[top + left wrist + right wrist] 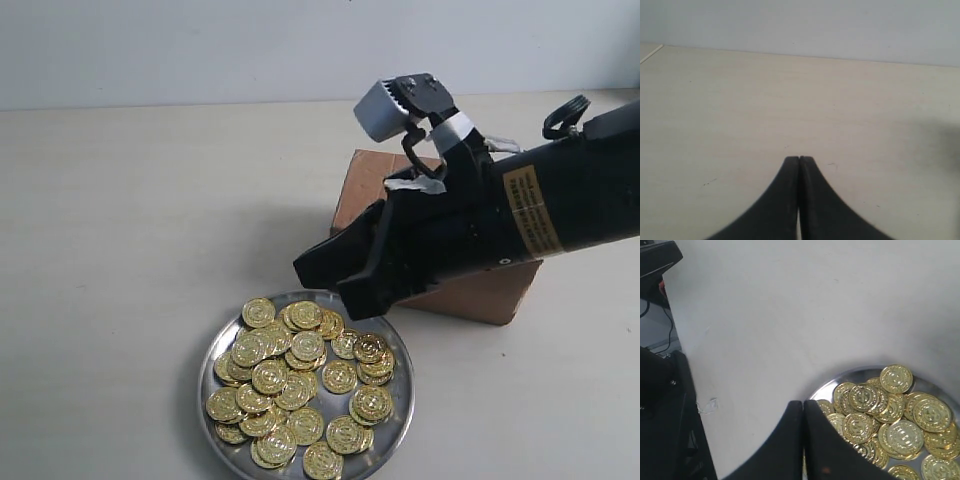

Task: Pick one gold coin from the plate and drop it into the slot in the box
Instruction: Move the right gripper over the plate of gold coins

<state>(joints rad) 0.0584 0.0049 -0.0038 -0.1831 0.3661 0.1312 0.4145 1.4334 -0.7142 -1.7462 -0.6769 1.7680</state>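
The round silver plate (402, 412) lies near the table's front and holds several gold coins (300, 380). Behind it stands the brown cardboard box (480, 295); the right arm covers its top, so the slot is hidden. My right gripper (322, 283) reaches over the box and hangs well above the table near the plate's far side, shut with nothing between its fingers. The right wrist view shows the plate's rim (840, 377) and the coins (890, 415) beyond its tips. My left gripper (799, 158) is shut and empty over bare table, and does not show in the exterior view.
The pale table (130, 250) spreads to the left of the plate and box. A dark stand with cables (660, 405) stands off the table's edge in the right wrist view. A grey camera housing (385, 108) sits on the right arm's wrist.
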